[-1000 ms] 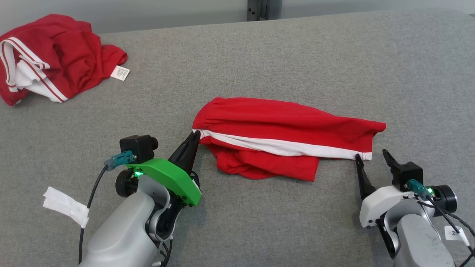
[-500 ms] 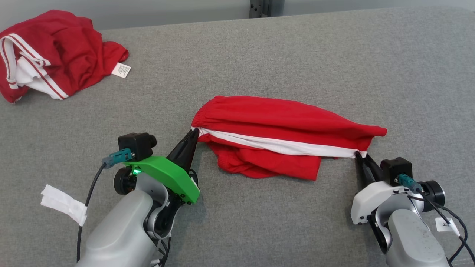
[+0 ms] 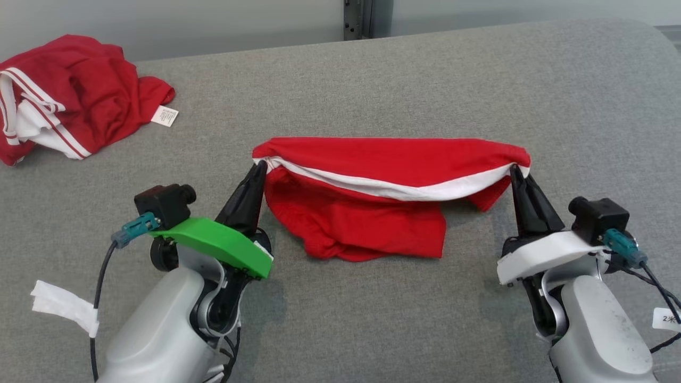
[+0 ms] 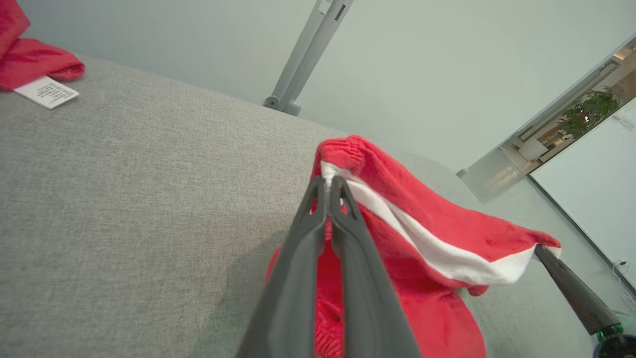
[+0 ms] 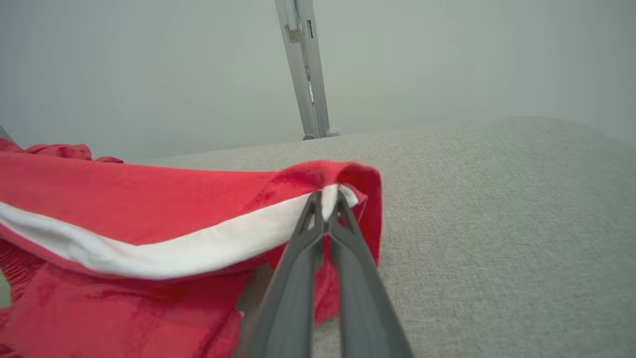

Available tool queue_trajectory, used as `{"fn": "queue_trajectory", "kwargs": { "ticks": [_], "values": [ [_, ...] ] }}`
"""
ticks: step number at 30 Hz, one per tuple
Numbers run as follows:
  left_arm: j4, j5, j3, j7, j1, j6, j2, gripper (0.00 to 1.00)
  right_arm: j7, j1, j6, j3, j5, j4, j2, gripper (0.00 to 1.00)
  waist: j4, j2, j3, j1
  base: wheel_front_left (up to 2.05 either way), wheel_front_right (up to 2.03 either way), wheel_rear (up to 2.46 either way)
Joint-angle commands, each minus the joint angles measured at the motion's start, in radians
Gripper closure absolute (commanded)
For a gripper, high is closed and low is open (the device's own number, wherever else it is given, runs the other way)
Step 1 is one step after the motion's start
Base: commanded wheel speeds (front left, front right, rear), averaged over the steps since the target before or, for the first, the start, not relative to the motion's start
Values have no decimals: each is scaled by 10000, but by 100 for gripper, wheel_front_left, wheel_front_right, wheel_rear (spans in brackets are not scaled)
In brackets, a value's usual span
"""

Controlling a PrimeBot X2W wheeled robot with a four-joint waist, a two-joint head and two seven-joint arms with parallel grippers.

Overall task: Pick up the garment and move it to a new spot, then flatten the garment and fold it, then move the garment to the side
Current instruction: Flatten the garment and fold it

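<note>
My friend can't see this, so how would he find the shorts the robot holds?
Start at the grey table. In its middle, red shorts hang between the left fingers and right fingers. Unlike the crumpled red pile at the far left, they are lifted and stretched.

Red garment, white stripe; grey table; red pile, white stripes.

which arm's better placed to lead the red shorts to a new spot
Right, probably. Both jaws are shut on the red shorts at the ends of its white band, so either can pull, but the crumpled red garment lies far left, on the left arm's side.
</note>
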Motion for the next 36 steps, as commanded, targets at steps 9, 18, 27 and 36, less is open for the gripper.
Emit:
{"fn": "queue_trajectory", "kwargs": {
  "ticks": [9, 18, 27, 36],
  "values": [
    [-2539, -98, 937, -384, 612, 309, 415, 100, -21, 391, -1, 240, 1199, -3096, -595, 100, -300, 0, -977, 0, 0, 0, 0],
    [-6331, 107, 1758, -252, 1189, 1347, 1070, 100, 410, 955, -1, -248, 1735, -6020, -1008, 100, -401, 0, -1805, 0, 0, 0, 0],
    [-7723, 38, 1840, 1603, -105, 2192, 1983, 100, 1739, 460, -1, -627, 2403, -7666, -792, 100, -448, 0, -1416, 0, 0, 0, 0],
    [-4215, 528, 1516, 3151, -4187, 1714, 1826, 100, 1978, -3718, 1, 378, 2961, -5012, -462, 100, -962, 0, 735, 0, 0, 0, 0]
  ]
}}
